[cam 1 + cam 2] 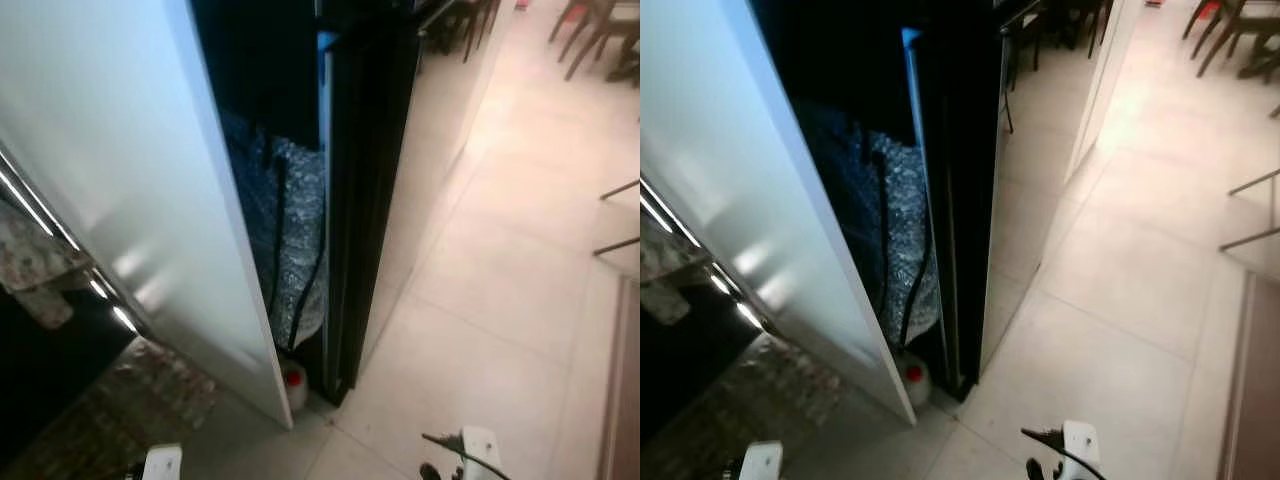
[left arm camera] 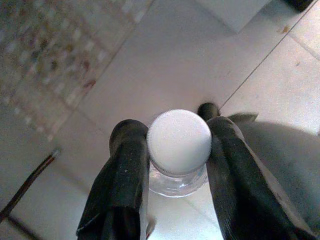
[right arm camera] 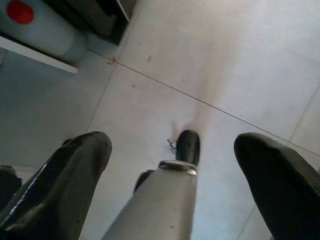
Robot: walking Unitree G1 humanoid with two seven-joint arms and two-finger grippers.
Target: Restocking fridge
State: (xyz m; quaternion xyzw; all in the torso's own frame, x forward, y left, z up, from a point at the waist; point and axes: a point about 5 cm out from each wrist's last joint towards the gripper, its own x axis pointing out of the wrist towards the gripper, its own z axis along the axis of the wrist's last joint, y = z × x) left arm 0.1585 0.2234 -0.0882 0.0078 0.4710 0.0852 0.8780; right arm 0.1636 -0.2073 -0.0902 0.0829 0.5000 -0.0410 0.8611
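My left gripper (image 2: 176, 137) is shut on the neck of a clear bottle (image 2: 177, 182) with a white screw cap (image 2: 179, 141), held above the pale floor tiles. My right gripper (image 3: 172, 145) is open, its two fingers (image 3: 75, 170) spread wide over bare floor. A tall black cabinet (image 1: 365, 180), seen edge-on, stands ahead beside a broad white panel (image 1: 120, 170). In the dark gap between them are silvery bubble wrap (image 1: 290, 240) and hanging black cables. The tops of both my arms show at the near edge of the eye views.
A small white jug with a red cap (image 1: 294, 381) sits on the floor at the foot of the gap. A patterned rug lies at the lower left. Chairs (image 1: 600, 35) stand far right. Open tiled floor (image 1: 500, 300) stretches to the right.
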